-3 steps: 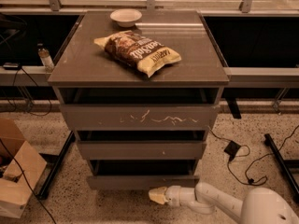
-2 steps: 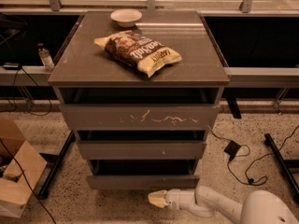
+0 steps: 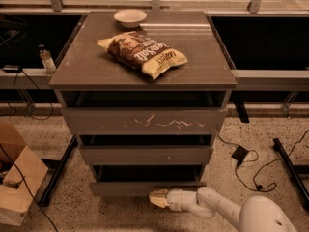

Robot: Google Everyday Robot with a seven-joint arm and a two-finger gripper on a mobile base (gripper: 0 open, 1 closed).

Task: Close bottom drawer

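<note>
- The bottom drawer (image 3: 145, 188) is the lowest of 3 in the drawer cabinet (image 3: 203, 57). It stands a little way out, with a strip of its dark interior showing behind the plain front.
- It looks as far out as it was 1 second ago; I see no change in the dark strip.
- The gripper (image 3: 155, 198) is low in front of the cabinet, at the lower edge of the bottom drawer's front, slightly right of its middle. Whether it touches the front cannot be told; it is closed.
- Compared with 0.7 s ago it sits about as high but nearer the front.
- The white arm (image 3: 215, 208) reaches in from the cabinet's lower right, close to the floor.
- Above, the middle drawer (image 3: 145, 155) and the scratched top drawer (image 3: 111, 121) also stand slightly out, unchanged.
- On the cabinet top lie a chip bag (image 3: 145, 53) near the middle and a pale bowl (image 3: 130, 17) at the back edge, both where they were.
- Left of the cabinet are a small bottle (image 3: 47, 59) on a ledge and a cardboard box (image 3: 17, 178) on the floor; right of it, a power adapter (image 3: 240, 154) with cables.
</note>
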